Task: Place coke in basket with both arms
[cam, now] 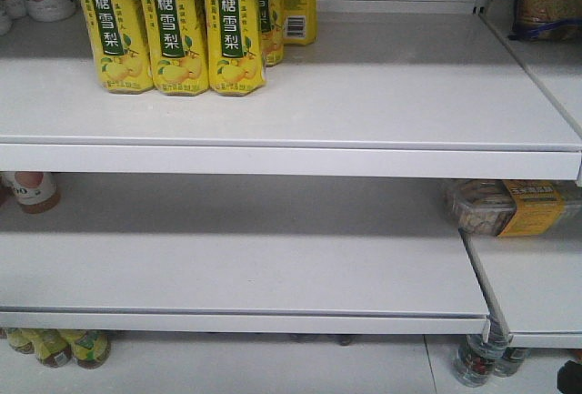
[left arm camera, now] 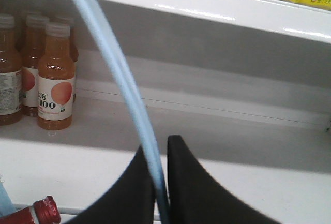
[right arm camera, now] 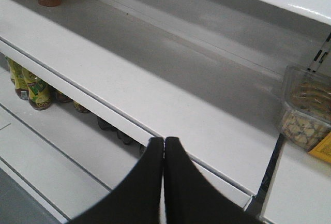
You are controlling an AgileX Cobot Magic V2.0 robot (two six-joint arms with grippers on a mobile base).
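Observation:
In the left wrist view my left gripper (left arm camera: 158, 149) is shut on the basket's thin light blue loop handle (left arm camera: 111, 63), which arcs up and to the left out of the pinch. The basket's body is out of frame. A red screw cap (left arm camera: 45, 209) pokes up at the bottom left corner; it looks like the top of the coke, with the bottle below it cut off. In the right wrist view my right gripper (right arm camera: 164, 140) is shut with nothing between its fingers, in front of the middle shelf's edge (right arm camera: 129, 125). The front view shows neither gripper.
Yellow pear-drink cartons (cam: 173, 21) stand on the top shelf. Orange juice bottles (left arm camera: 54, 84) sit at the left of the middle shelf (cam: 245, 267). A clear snack box (right arm camera: 307, 110) lies on the right-hand shelf. Several small bottles (right arm camera: 33, 87) stand on the bottom shelf.

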